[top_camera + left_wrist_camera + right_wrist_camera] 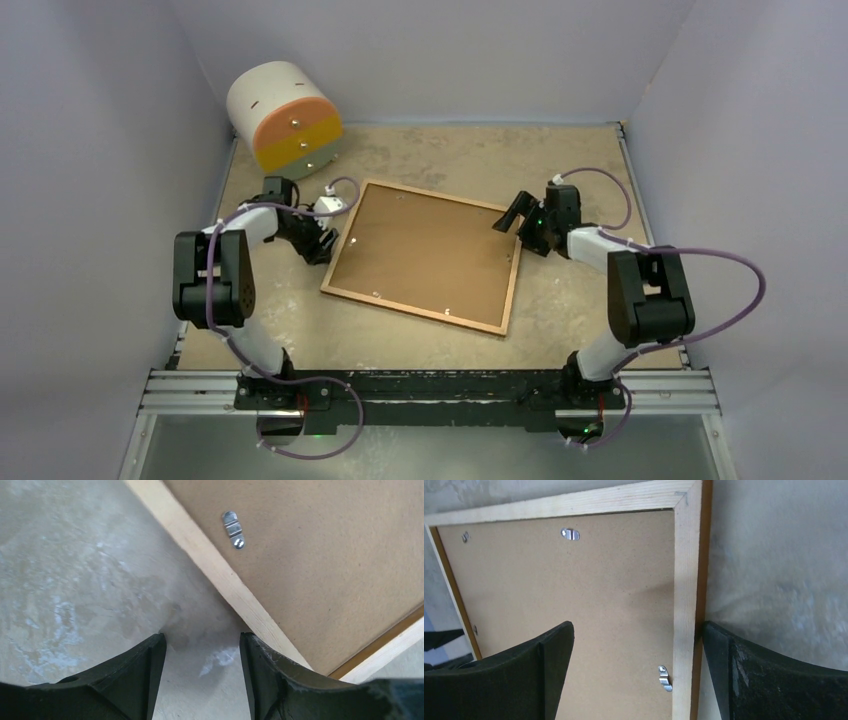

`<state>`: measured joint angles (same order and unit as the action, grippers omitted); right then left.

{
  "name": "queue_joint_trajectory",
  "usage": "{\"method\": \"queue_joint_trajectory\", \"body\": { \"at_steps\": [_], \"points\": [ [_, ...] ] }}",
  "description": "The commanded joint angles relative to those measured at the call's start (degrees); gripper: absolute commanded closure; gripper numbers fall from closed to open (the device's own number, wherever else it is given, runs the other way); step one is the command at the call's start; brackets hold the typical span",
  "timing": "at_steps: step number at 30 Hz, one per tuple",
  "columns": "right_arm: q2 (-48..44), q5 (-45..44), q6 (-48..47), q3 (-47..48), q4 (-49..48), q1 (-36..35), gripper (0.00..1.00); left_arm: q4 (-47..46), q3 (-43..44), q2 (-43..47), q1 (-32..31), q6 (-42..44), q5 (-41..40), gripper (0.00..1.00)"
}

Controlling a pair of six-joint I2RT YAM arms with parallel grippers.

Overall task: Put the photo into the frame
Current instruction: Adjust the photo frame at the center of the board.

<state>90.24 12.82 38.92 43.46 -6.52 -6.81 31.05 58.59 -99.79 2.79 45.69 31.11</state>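
the thin orange-brown wooden picture frame (685, 580) lies back-up, long axis left to right, no photo in view; the right gripper (638, 625), wide open and empty, straddles its right rail near the far corner, while the half-open, empty left gripper (202, 637) sits just outside its left rail.

We record the frame (412, 311) as pale raw wood on its upturned face, with an orange-brown outer edge. The backing board (425, 250) is plain mid-brown and its clips (233, 529) are bright silver. The counter (450, 160) is beige, mottled grey-white. The left hand (322, 243) and right hand (512, 216) are black. The drum (283, 115) is white, faced orange over yellow.
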Motion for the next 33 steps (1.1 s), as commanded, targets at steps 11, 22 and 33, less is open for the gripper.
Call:
{"method": "queue_joint_trajectory", "body": {
  "at_steps": [11, 22, 33],
  "points": [
    [6.78, -6.91, -4.19, 20.05, 12.85, -1.89, 0.01, 18.66, -3.53, 7.48, 0.15, 14.57, 4.57, 0.46],
    [2.62, -7.25, 4.11, 17.37, 1.53, -17.81, 0.13, 17.23, 7.64, -4.01, 3.48, 0.3, 17.77, 0.35],
    [16.13, 0.17, 14.51, 22.6, -12.65, -35.28, 0.18, 10.76, 5.29, -8.17, 3.44, -3.88, 13.9, 0.67]
  ]
}}
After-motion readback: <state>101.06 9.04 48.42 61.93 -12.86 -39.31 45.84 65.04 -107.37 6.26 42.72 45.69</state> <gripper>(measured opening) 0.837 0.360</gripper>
